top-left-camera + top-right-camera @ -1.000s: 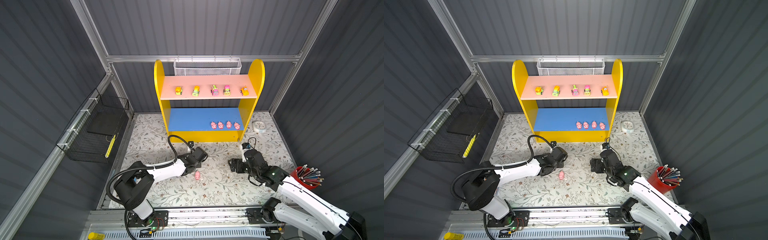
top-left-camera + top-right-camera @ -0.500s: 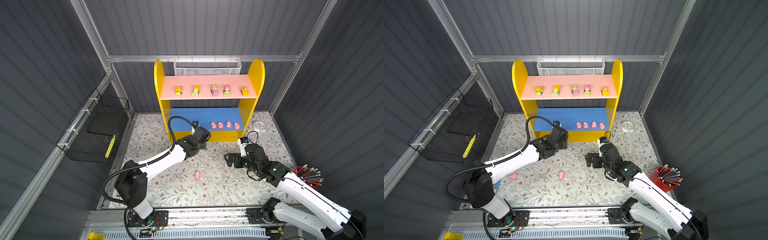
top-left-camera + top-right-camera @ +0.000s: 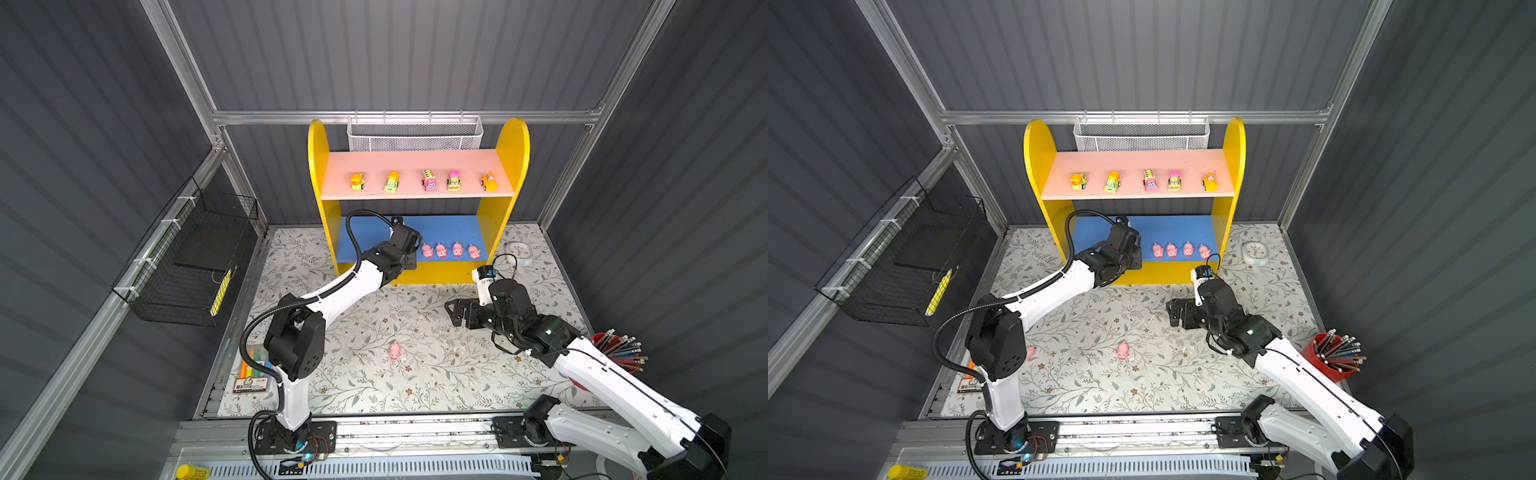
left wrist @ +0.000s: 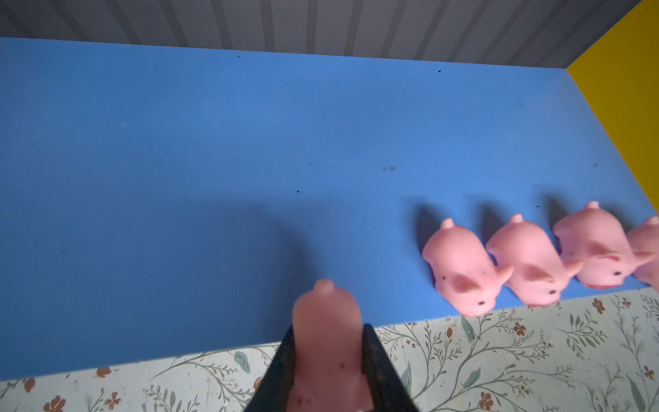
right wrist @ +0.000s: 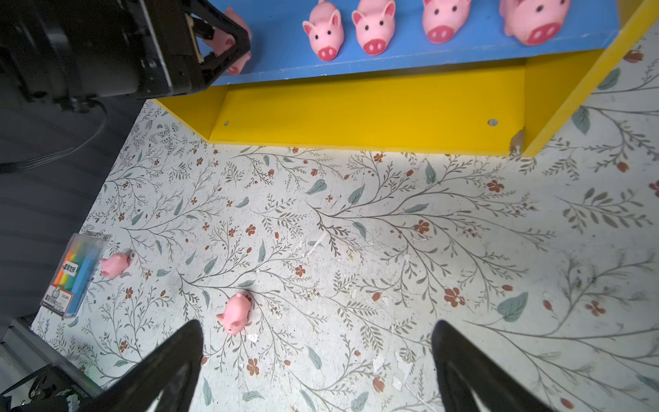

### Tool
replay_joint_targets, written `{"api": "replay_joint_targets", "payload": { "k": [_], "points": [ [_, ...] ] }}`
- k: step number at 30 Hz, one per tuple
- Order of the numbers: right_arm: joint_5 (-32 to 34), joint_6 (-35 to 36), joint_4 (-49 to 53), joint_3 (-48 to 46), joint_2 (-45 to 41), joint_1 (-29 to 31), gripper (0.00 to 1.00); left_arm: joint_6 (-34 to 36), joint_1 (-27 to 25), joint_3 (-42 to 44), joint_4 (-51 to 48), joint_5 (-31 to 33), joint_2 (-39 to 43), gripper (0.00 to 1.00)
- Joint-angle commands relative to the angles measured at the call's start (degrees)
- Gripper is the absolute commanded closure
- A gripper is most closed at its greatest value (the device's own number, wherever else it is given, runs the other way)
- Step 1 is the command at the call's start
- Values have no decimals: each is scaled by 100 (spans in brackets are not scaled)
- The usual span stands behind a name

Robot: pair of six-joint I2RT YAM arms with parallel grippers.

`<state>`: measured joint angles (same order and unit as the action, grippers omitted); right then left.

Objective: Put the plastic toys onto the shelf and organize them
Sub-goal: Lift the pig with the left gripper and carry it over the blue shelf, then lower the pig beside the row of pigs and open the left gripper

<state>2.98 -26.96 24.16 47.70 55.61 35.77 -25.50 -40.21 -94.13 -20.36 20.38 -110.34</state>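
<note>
The shelf [image 3: 513, 141] has yellow sides, a pink upper board and a blue lower board [image 4: 178, 142]. Several toy vehicles [image 3: 429, 180] line the pink board. Several pink pigs [image 3: 441, 250] [image 4: 460, 264] stand in a row at the right of the blue board. My left gripper [image 4: 327, 331] is shut on another pink pig [image 4: 326, 314], held over the blue board's front edge just left of that row. My right gripper [image 5: 317, 331] [image 3: 453, 311] hangs open and empty above the floral mat. A loose pig [image 5: 235, 312] [image 3: 395, 351] lies nearby on the mat. A second loose pig [image 5: 115, 264] lies beside the left arm's base.
A white clock [image 3: 519, 251] lies right of the shelf. A red cup of pencils [image 3: 615, 353] stands at the mat's right edge. A highlighter pack [image 5: 71, 274] lies at the mat's left edge. A black wire basket [image 3: 195, 266] hangs on the left wall, a white mesh basket [image 3: 415, 133] behind the shelf.
My left arm has swung from the mat up to the shelf's lower board, carrying the pig. My right gripper has opened wider and drifted slightly toward the shelf.
</note>
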Motion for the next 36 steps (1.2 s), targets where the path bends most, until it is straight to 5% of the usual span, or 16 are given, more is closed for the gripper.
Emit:
{"api": "replay_joint_targets", "payload": {
  "k": [1,19,28,36],
  "points": [
    [115,94,113,143,-119,-23,1,124,61,-272,76,-172,-218,71],
    [185,174,328,20,-453,-314,1,27,83,-1011,103,-273,-944,68],
    [150,196,358,11,-488,-397,1,-4,79,-842,228,-271,-841,47],
    [142,174,359,29,-499,-412,1,45,83,-721,264,-211,-625,42]
  ]
}}
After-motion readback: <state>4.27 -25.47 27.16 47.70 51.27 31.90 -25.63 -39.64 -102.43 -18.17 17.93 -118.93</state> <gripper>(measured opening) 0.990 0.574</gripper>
